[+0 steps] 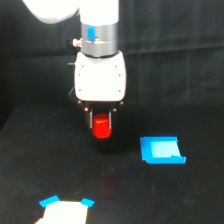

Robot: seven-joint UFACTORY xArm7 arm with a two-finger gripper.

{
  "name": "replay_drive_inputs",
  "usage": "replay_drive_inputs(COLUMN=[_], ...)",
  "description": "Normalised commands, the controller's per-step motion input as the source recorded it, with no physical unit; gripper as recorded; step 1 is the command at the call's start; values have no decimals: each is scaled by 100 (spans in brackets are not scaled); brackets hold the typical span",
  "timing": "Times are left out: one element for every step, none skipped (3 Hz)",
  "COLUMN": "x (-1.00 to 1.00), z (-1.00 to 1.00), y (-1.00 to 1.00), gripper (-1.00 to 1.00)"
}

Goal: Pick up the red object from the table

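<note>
The red object (102, 126) is a small bright red-orange stubby block. It sits between the two dark fingers of my gripper (102, 131), which is shut on it. The block appears to hang a little above the black table (40, 160); a faint red reflection shows on the surface below it. The white gripper body and the arm rise above it at the top centre of the exterior view.
A flat blue square piece (161, 150) lies on the table to the exterior view's right of the gripper. A white shape with blue corners (66, 210) sits at the bottom edge, left of centre. A black curtain hangs behind.
</note>
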Motion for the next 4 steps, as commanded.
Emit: replay_drive_inputs(x=[34, -3, 23, 100], z=[99, 98, 96, 100], y=[15, 12, -16, -30], gripper=[-100, -97, -100, -100])
